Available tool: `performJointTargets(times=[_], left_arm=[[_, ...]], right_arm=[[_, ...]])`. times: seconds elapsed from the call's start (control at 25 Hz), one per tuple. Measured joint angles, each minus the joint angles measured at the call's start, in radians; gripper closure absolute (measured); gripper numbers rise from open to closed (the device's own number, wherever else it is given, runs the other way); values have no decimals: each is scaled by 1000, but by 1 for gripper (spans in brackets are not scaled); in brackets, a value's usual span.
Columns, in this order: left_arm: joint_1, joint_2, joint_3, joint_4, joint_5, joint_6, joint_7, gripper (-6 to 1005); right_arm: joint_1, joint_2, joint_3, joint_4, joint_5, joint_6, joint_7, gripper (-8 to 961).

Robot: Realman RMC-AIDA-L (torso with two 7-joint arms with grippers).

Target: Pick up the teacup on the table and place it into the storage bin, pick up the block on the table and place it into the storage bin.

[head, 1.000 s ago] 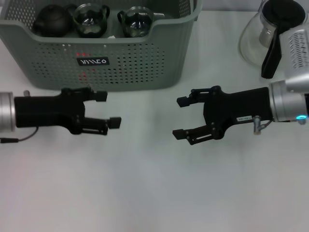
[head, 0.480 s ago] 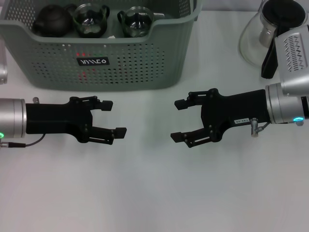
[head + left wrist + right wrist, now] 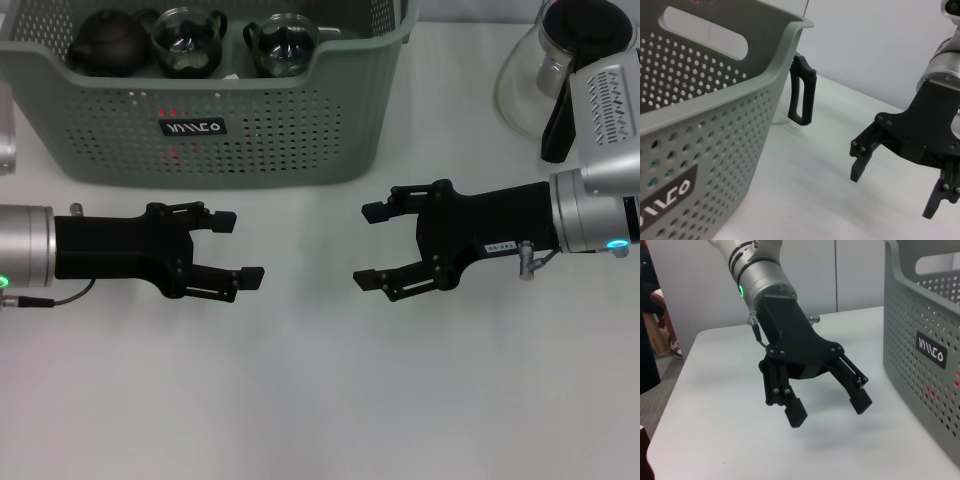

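Teacups [image 3: 235, 42] in storage bin [image 3: 300, 130] behind both grippers; carafe [image 3: 560, 70] far right.

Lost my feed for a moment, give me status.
Left gripper and right gripper open, empty, facing each other over bare table. Storage bin holds cups and teapot. Nothing in the way.

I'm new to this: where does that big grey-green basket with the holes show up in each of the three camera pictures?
Head view: the storage bin fills the upper left, behind the open left gripper.
Left wrist view: the storage bin takes up the left side, seen close up.
Right wrist view: the storage bin stands along the right edge.
Shared landmark: the black label with white logo on its wall, also in the left wrist view and the right wrist view.
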Motion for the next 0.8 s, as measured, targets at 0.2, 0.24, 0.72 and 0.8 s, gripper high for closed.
performJointTargets(times=[0.2,0.24,0.72,0.8], left_arm=[[-5,0,25,0,0,-2,0,49],[-7,-1,26,-2,0,-3,0,49],[-14,0,28,-9,0,-5,0,49],[-14,0,28,-9,0,-5,0,49]], right_arm=[[-1,0,0,-1,0,1,0,75],[-2,0,0,-1,0,1,0,75],[-1,0,-1,1,0,11,0,75],[-1,0,-4,2,0,12,0,75]])
